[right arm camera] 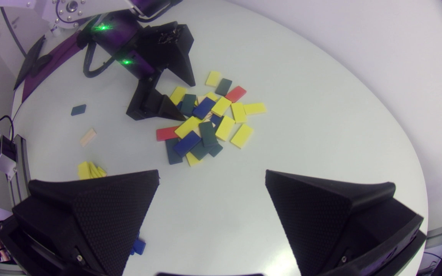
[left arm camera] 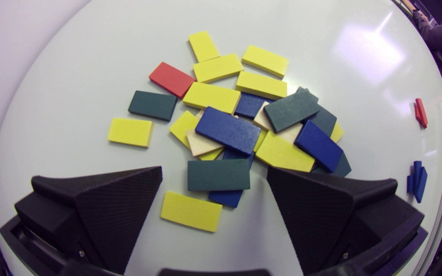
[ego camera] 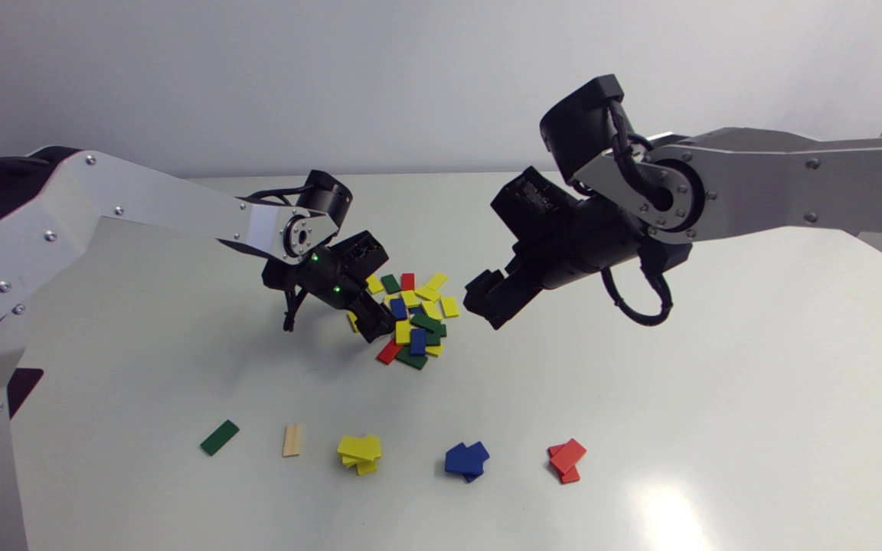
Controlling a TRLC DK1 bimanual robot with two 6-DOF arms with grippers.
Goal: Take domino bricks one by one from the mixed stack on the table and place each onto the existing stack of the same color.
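Straddling stack (left arm camera: pixel 228 130) edge: left end effector (left arm camera: pixel 214 170)

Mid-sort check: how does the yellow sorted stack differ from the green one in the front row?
The yellow stack holds several bricks; the green stack is a single brick. The yellow stack's bricks lie skewed, fanned over each other; the green stack's one brick lies flat. The green stack sits at the row's left end, the yellow stack further in, with a natural wood brick between them. Both lie apart from the mixed pile.
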